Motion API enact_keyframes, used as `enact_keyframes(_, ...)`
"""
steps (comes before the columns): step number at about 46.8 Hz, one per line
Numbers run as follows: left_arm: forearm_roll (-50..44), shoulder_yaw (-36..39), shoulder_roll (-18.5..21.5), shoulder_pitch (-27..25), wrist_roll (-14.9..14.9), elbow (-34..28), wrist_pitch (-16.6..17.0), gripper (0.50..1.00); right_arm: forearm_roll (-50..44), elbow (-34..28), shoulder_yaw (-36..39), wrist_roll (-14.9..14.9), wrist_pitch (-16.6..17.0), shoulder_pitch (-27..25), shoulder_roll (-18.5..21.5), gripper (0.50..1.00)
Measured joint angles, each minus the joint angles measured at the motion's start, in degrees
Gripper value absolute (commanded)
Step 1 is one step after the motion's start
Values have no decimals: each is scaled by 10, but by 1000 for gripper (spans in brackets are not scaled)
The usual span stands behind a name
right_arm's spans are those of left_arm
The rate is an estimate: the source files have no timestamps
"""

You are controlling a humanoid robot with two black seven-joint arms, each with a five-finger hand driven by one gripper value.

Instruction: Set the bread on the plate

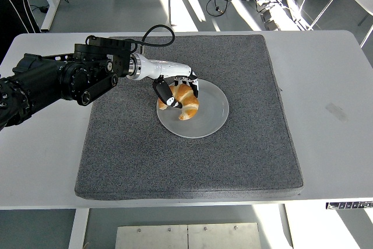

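Observation:
A golden croissant (pixel 185 102) lies on the left part of the white plate (pixel 208 115), which sits in the middle of the grey mat (pixel 192 161). My left hand (pixel 176 89) comes in from the left and still wraps its fingers around the croissant from above and from the left side. The thumb (pixel 164 96) presses the bread's left end. The right arm does not show in the head view.
The grey mat covers most of the white table (pixel 332 109). Chair legs, cables and a computer stand on the floor beyond the table's far edge.

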Motion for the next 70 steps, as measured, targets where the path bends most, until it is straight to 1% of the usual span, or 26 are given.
enact_keyframes(21,-1,2,0,4,0,13,4,500,0,1,0,0,0,0,0,1000)
enact_keyframes(23,-2,2,0,3,0,13,4,582,0,1,0,0,0,0,0,1000)
enact_keyframes(28,-2,1,0,2,0,13,4,741,0,0,0,0,0,0,0,1000)
enact_keyframes(32,-2,1,0,2,0,13,4,810,0,0,0,0,0,0,0,1000)
enact_keyframes(34,-3,0,0,2,0,13,4,857,0,0,0,0,0,0,0,1000)
enact_keyframes(36,-4,0,0,2,0,13,4,889,0,0,0,0,0,0,0,1000)
enact_keyframes(42,-8,0,0,2,0,13,3,952,0,0,0,0,0,1,0,1000)
enact_keyframes(48,-9,-2,0,2,0,12,1,974,0,-1,0,0,0,1,0,1000)
enact_keyframes(54,-13,-8,0,0,-1,11,1,978,0,-1,0,0,0,1,0,1000)
enact_keyframes(60,-48,-34,0,-4,-1,12,1,980,0,-1,-2,0,0,1,0,1000)
enact_keyframes(64,-71,-40,0,-21,-1,12,1,980,0,-1,-2,0,1,1,0,1000)
enact_keyframes(70,-80,-46,0,-52,0,12,-1,980,0,-1,-1,0,2,0,0,1000)
